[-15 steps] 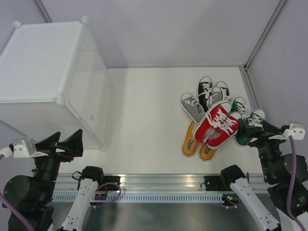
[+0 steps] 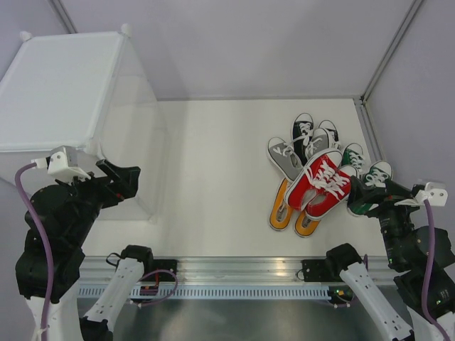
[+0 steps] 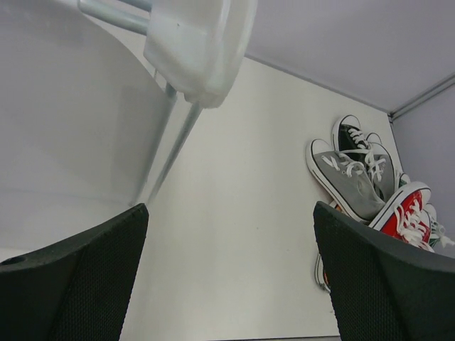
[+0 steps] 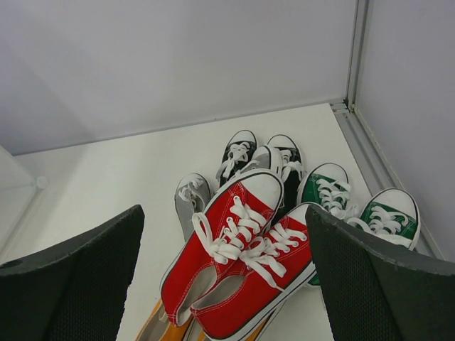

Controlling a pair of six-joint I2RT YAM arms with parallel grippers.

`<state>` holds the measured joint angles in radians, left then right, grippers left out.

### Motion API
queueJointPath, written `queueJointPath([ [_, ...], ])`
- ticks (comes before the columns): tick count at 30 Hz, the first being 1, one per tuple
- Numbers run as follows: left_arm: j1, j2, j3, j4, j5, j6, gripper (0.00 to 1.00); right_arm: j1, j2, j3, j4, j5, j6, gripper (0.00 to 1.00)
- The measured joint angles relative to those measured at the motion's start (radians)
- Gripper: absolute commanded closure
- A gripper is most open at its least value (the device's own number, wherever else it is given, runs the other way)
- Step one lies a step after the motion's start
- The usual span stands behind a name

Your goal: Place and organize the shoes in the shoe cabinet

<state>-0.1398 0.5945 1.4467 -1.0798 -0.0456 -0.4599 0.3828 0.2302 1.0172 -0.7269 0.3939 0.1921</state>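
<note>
Top external: left tool (image 2: 121, 181) gapes empty by the cabinet (image 2: 60, 89), I'd guess for its door; right tool (image 2: 361, 193) gapes empty at the heaped shoes (image 2: 321, 183), ready to pick

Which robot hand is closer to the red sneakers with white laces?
Right. The right gripper hangs open just right of the red canvas sneakers; the left gripper is open far to their left, beside the translucent white plastic cabinet.
</note>
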Motion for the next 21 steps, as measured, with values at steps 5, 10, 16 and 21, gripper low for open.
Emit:
queueJointPath([
  [5,0.000,0.017,0.015,-0.011,0.013,-0.023,0.00,0.000,-0.014,-0.016,0.000,0.000,0.003,0.02],
  [10,0.000,0.015,0.011,-0.002,0.021,-0.036,0.00,0.000,-0.021,-0.032,0.000,0.000,0.006,0.02],
  [16,0.000,-0.015,-0.047,0.064,0.024,-0.041,0.00,0.000,-0.026,-0.050,0.005,0.000,0.009,0.02],
  [21,0.006,-0.050,-0.117,0.129,0.039,-0.030,0.00,0.000,-0.034,-0.061,0.008,0.000,0.013,0.02],
])
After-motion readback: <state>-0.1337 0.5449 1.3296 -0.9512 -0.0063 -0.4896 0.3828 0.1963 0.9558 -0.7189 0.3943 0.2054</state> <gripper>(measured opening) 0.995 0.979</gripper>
